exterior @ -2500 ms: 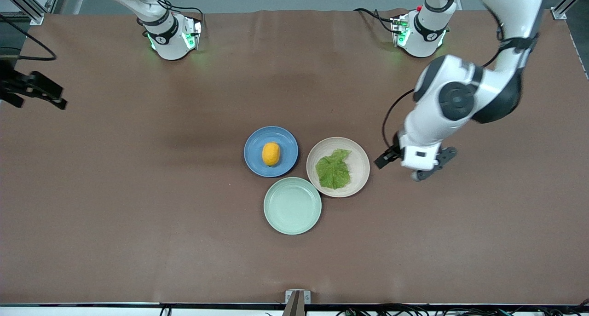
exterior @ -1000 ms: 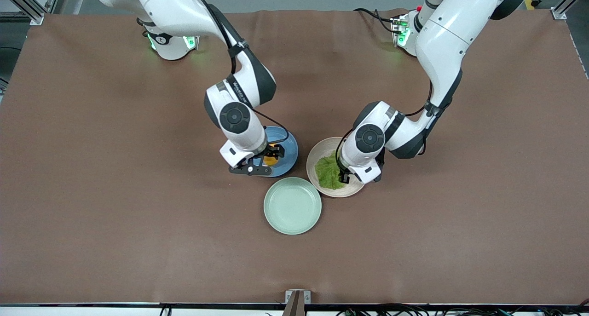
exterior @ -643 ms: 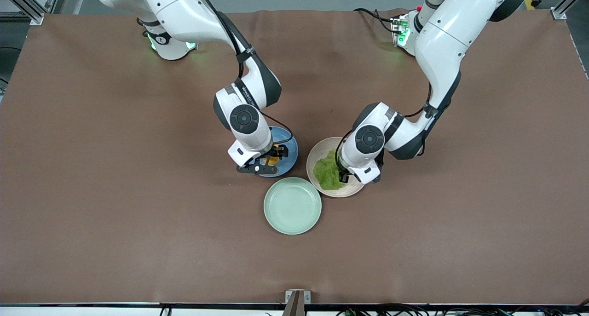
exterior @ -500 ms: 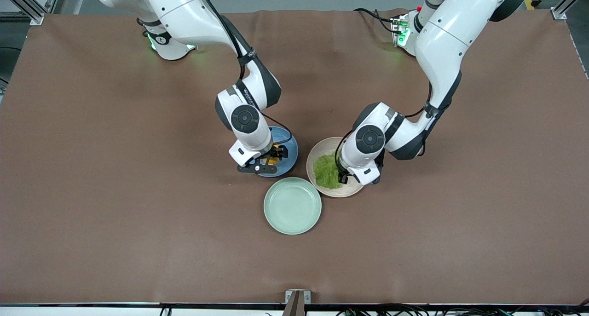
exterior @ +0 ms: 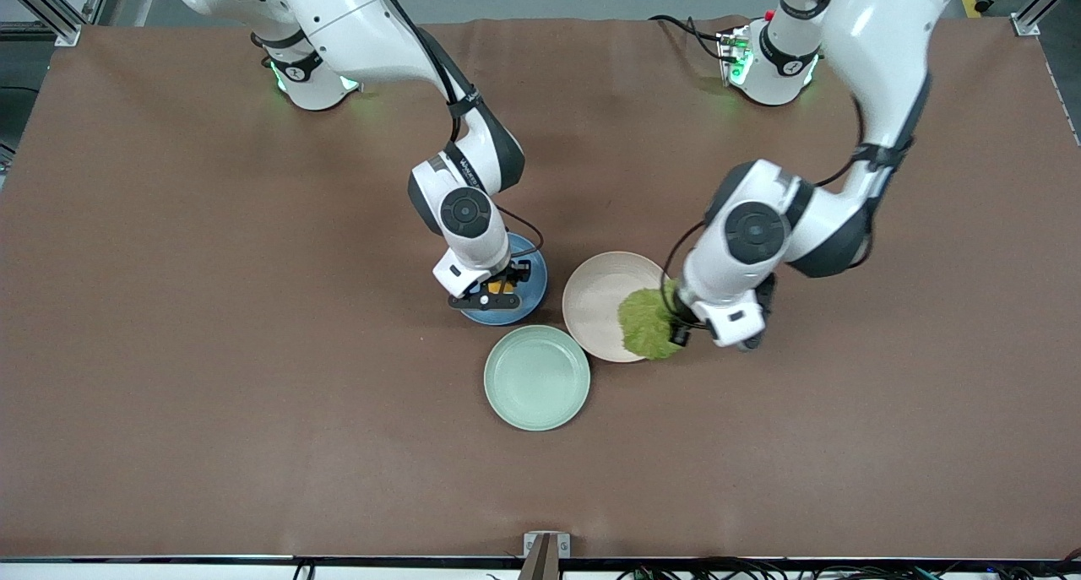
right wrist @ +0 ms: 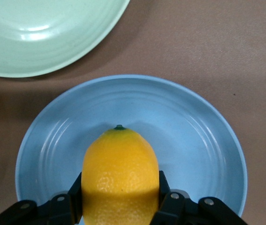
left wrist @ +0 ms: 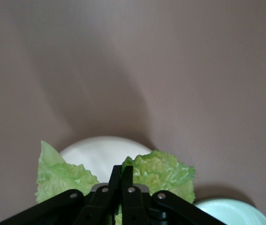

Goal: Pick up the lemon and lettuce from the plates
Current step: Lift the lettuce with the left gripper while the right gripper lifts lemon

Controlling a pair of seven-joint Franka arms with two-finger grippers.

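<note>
My right gripper is low over the blue plate, closing on the lemon. In the right wrist view the yellow lemon sits between both fingers above the blue plate; I cannot tell whether it still touches the plate. My left gripper is shut on the crinkled green lettuce and holds it over the rim of the beige plate, toward the left arm's end. In the left wrist view the lettuce hangs from the shut gripper above the bare beige plate.
A mint-green plate lies empty, nearer the front camera than the other two plates and touching close to both. It also shows in the right wrist view and the left wrist view. Brown table all around.
My left gripper has lifted the lettuce off the beige plate's middle and carried it toward the left arm's end. My right gripper has come far across and down over the blue plate, around the lemon.
</note>
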